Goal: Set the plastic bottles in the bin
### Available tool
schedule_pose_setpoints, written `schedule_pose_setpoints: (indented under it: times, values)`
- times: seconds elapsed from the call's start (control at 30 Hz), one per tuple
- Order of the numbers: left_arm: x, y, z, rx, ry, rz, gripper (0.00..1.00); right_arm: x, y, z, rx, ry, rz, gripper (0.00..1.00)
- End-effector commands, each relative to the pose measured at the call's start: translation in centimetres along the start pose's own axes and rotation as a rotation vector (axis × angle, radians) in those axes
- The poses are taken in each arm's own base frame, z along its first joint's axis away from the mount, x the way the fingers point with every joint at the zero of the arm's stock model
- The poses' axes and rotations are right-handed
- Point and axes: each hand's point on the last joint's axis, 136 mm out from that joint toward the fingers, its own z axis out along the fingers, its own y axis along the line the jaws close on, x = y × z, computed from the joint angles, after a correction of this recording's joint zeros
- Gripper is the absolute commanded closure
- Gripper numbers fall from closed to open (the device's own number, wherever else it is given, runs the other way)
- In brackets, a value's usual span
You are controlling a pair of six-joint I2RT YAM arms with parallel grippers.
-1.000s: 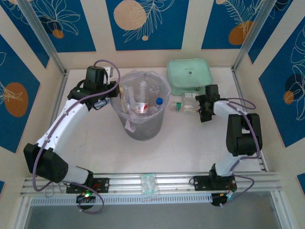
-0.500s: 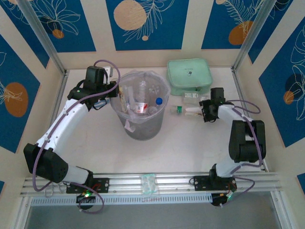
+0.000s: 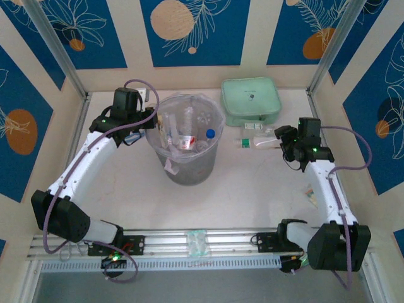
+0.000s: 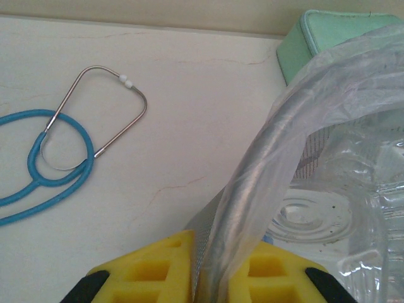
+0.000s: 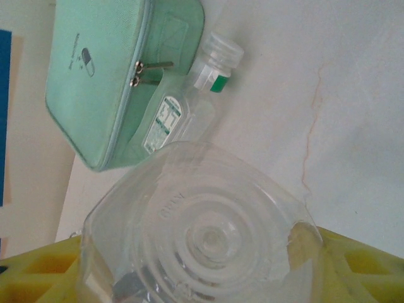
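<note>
**Right arm swung outward, bottle came with it**

Right arm [image 3: 328,189] has folded out toward the right edge of the bench [image 3: 252,189] over the last second. Its elbow stood upright near mid-bench and now sits low by the near rail, and the wrist has pulled right. Right fingers [image 5: 360,265] went from wide to clamped on a clear bottle [image 5: 202,240], gripped near its base, with the base facing the wrist camera. From above, that bottle [image 3: 262,142] lies sideways with its green-capped end pointing toward the bin [image 3: 189,167]. It has shifted right with the wrist. Can't tell whether it's clear of the bench.

Second bottle [image 5: 183,113] lies against the mint green case [image 5: 107,69], beside the zip pulls. It has a white and green label.

Left arm [image 3: 95,151] hasn't moved. Left fingers [image 4: 151,265] are closed on the bin's rim on its left side, pinching the clear bag liner [image 4: 303,126] with it. Bin stands mid-bench, well left of the held bottle. Several bottles in the bin [image 3: 189,136] are visible, including one blue cap and one red label. Blue stethoscope [image 4: 38,170] lies on the bench just beyond the left wrist.
</note>
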Motion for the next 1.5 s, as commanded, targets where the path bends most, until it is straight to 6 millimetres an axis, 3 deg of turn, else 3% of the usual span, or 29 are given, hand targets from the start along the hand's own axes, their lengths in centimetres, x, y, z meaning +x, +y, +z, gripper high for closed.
schedule_pose_setpoints:
  times: [0.0, 0.3, 0.47, 0.57, 0.73, 0.9, 1.07, 1.2, 1.33, 1.47]
  values:
    - [-1.5, 1.3, 0.0, -0.052, -0.072, 0.017, 1.00, 0.8, 2.9, -3.1, -0.092, 0.032, -0.098, 0.58]
    - [-1.5, 0.8, -0.1, -0.023, -0.075, 0.045, 1.00, 0.5, 13.9, -11.9, -0.378, -0.116, -0.342, 0.66]
    - [-1.5, 0.6, -0.1, -0.008, -0.080, 0.050, 1.00, 3.1, 19.3, -14.8, -0.513, -0.166, -0.498, 0.67]
    - [-1.4, 0.3, 0.0, 0.004, -0.074, 0.048, 1.00, 5.9, 22.1, -14.6, -0.573, -0.120, -0.579, 0.67]
    - [-1.5, 0.2, -0.2, 0.015, -0.083, 0.039, 1.00, 11.2, 24.4, -11.3, -0.582, -0.032, -0.677, 0.67]
    - [-1.4, 0.1, 0.0, 0.020, -0.076, 0.035, 1.00, 15.9, 25.4, -6.8, -0.569, 0.092, -0.674, 0.66]
    - [-1.5, 0.2, -0.2, 0.013, -0.084, 0.037, 1.00, 19.8, 26.2, -5.5, -0.616, 0.214, -0.680, 0.66]
    - [-1.5, 0.2, -0.2, 0.013, -0.082, 0.042, 1.00, 23.1, 25.0, -4.4, -0.576, 0.344, -0.781, 0.65]
    - [-1.4, 0.1, 0.0, 0.019, -0.073, 0.045, 1.00, 24.3, 23.7, -3.6, -0.561, 0.440, -0.915, 0.64]
    - [-1.4, 0.1, 0.0, 0.017, -0.076, 0.047, 1.00, 24.6, 25.1, -5.2, -0.672, 0.499, -1.046, 0.64]
